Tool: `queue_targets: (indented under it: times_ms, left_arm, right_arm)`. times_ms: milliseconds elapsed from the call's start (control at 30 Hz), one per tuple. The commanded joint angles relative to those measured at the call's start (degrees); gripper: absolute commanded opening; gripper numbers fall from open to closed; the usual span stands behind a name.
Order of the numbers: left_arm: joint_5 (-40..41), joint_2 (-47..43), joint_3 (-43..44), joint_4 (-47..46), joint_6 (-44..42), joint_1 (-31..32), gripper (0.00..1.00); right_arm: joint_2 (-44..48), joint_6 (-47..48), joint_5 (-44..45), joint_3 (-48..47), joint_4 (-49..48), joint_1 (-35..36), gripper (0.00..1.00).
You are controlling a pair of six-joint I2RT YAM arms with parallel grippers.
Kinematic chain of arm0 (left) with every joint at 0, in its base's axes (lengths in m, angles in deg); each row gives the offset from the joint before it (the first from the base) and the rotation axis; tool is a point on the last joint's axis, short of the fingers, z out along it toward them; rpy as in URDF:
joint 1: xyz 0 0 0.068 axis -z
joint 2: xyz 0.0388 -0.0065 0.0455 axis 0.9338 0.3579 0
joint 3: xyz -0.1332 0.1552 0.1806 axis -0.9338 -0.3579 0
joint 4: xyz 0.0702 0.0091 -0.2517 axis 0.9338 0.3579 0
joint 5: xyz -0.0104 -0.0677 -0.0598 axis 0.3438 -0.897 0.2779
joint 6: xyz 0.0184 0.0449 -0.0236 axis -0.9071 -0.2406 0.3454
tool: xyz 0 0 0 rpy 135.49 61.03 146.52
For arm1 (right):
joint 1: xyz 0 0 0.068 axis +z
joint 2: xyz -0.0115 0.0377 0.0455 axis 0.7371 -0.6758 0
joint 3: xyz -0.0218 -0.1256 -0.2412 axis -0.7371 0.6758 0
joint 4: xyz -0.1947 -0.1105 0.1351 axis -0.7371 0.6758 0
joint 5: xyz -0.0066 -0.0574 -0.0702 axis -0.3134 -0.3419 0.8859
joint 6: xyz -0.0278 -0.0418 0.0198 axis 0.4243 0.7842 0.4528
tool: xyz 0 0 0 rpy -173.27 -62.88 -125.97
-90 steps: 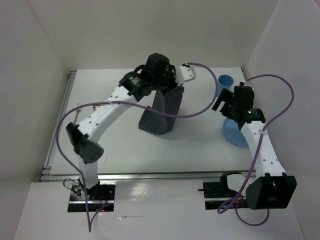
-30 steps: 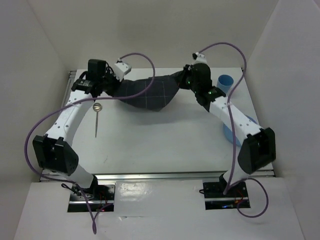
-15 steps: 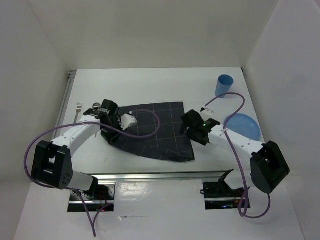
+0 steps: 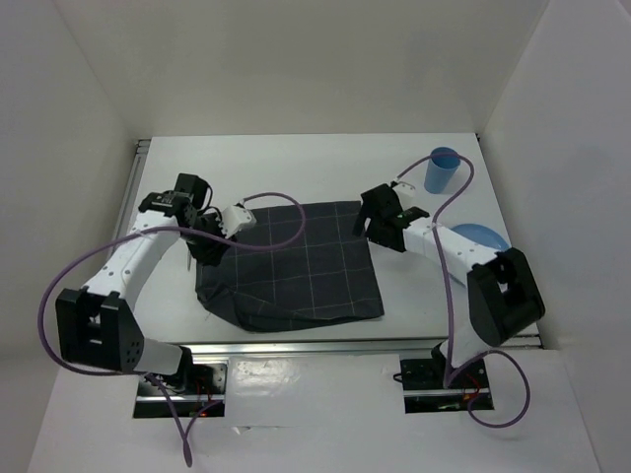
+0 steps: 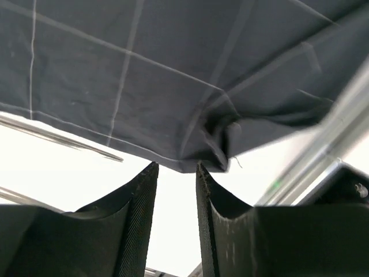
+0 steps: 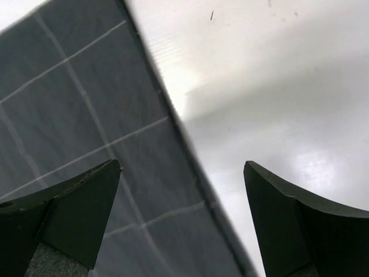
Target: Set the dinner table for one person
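Observation:
A dark grey checked cloth mat (image 4: pixel 296 266) lies spread on the white dinner table (image 4: pixel 296 168), with its near-left part rumpled. My left gripper (image 4: pixel 207 246) is at the mat's left edge. In the left wrist view its jaws (image 5: pixel 176 166) stand narrowly open with only white table between them, and a crumpled mat corner (image 5: pixel 213 138) lies just past the tips. At the mat's far-right corner my right gripper (image 4: pixel 369 225) is wide open (image 6: pixel 182 165), straddling the mat's edge (image 6: pixel 69 104) and holding nothing.
A blue cup (image 4: pixel 444 169) stands at the far right. A blue plate (image 4: pixel 485 239) lies to the right, partly under the right arm. Thin metal cutlery handles (image 5: pixel 63 141) lie left of the mat, beside the left gripper. A metal rail (image 4: pixel 133 212) runs along the table's left edge.
Both arms brought the mat down from mid-air and spread it flat on the table. Both grippers then opened and let it go, the right fully and the left partly.

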Motion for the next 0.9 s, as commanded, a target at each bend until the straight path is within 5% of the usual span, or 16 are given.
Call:
queue_targets:
  times_ms: [0,267,400,500,533,567,800,867]
  left_arm:
    - [5.1,5.6,-0.8,-7.7,8.3,-0.6,0.4]
    - [6.6,16.9,-4.3,-13.7,12.8,3.3,0.4]
    - [0.8,17.2,-6.9,-7.6,8.3,3.8,0.34]
    - [-0.6,13.1,-10.8,-3.7,2.4,4.4,0.28]
    - [-0.1,11.0,-11.8,-3.7,0.4,4.4,0.27]
    - [-0.1,10.3,-13.3,-2.8,-0.5,4.4,0.24]
    - [-2.5,6.9,-11.1,7.3,-7.3,5.0,0.17]
    - [-2.5,6.9,-11.1,10.1,-8.6,6.3,0.17]
  right_arm:
    - [-4.9,8.4,-9.5,-0.9,-9.9,-2.4,0.95]
    - [-12.0,11.9,-17.2,0.9,-16.5,-3.0,0.88]
    - [-14.0,8.5,-17.8,2.1,-17.2,-3.6,0.6]
    - [-14.0,2.0,-16.6,3.9,-15.2,-5.9,0.26]
    - [-13.5,-0.4,-16.1,4.5,-14.1,-8.3,0.07]
    - [-13.0,-2.4,-16.1,6.0,-13.1,-10.0,0.03]
    - [-1.5,-6.6,-11.5,12.8,-10.4,-17.5,0.0]
    - [-0.9,-5.2,-11.4,13.4,-9.7,-17.5,0.16]
